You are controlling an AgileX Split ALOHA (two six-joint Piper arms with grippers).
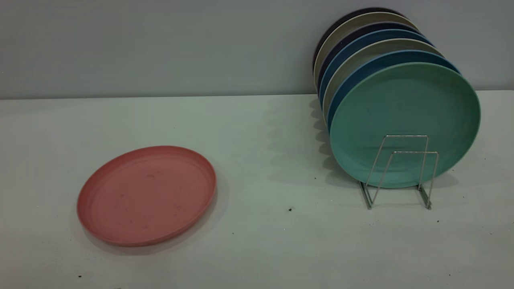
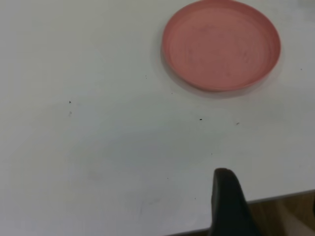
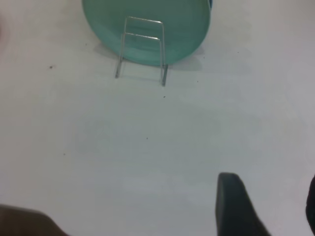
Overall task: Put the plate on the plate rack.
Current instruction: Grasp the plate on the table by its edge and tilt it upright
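Note:
The salmon-pink plate [image 1: 147,195] lies flat on the white table at the left, also seen in the left wrist view [image 2: 221,44]. The wire plate rack [image 1: 401,172] stands at the right, its two front loops bare [image 3: 141,46]. Behind those loops a mint-green plate [image 1: 403,120] stands upright. My left gripper [image 2: 269,196] hovers open near the table's edge, well back from the pink plate. My right gripper [image 3: 268,191] is open and holds nothing, some way in front of the rack. Neither gripper shows in the exterior view.
Behind the mint-green plate, several more plates [image 1: 369,44] in blue, beige and dark tones stand in the rack against the grey wall. The table's edge [image 2: 275,196] with wood below it shows by the left gripper. Bare table lies between the pink plate and the rack.

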